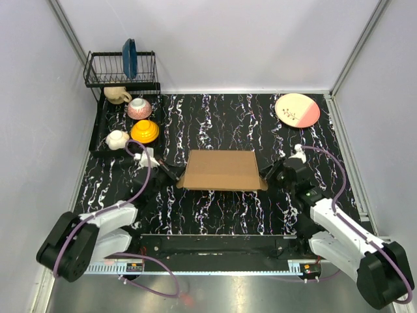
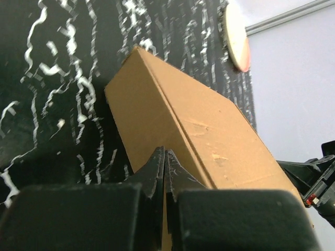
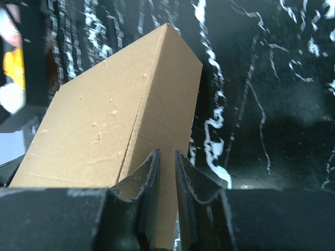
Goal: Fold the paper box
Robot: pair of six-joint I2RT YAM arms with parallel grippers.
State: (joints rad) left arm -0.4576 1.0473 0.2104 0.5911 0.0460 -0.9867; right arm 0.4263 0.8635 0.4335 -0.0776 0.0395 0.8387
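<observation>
Twin arms reach inward, claws low and facing each other

The left arm [image 1: 111, 218] stretches forward and rightward, the left claw [image 2: 164, 152] showing both fingers pressed tight together. The right arm [image 1: 333, 225] mirrors it, angled leftward from its base, the right claw [image 3: 166, 153] showing a narrow gap between its fingers.

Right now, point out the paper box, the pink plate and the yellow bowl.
paper box [image 1: 223, 170], top external view, middle of its top face.
pink plate [image 1: 297, 110], top external view, its centre.
yellow bowl [image 1: 144, 132], top external view, its middle.
</observation>
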